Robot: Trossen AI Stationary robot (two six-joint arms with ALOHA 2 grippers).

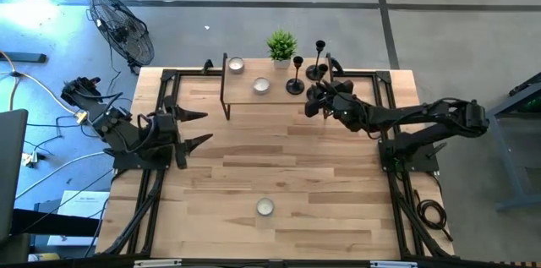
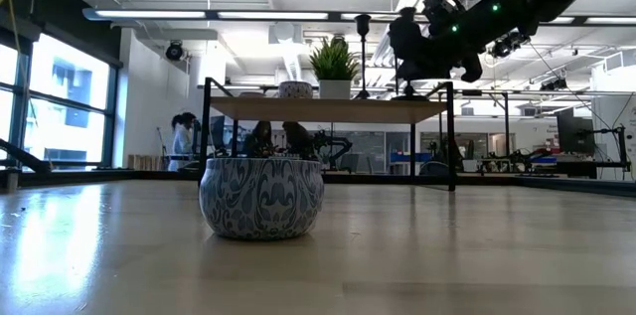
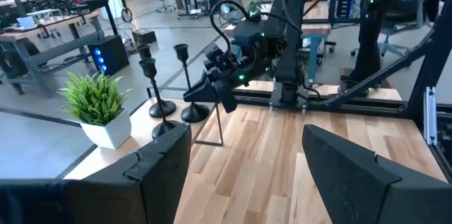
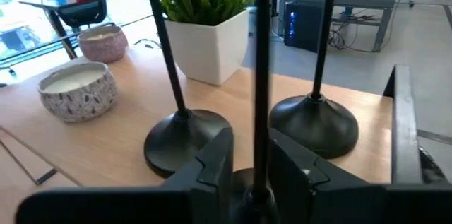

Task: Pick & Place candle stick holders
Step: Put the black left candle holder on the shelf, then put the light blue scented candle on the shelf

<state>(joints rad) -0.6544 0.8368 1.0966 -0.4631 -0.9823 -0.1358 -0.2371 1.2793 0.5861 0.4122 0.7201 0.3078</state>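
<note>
Black candle stick holders [image 4: 185,143]; blue-patterned white candle tin [image 2: 261,197].

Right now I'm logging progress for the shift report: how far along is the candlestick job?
Two candle stick holders already stand on the raised shelf beside the potted plant. The third holder stands there too: the right gripper is opening around its stem at the shelf's edge, no longer gripping it. What's left is to pull away. The left gripper waits open over the table's left side.
</note>
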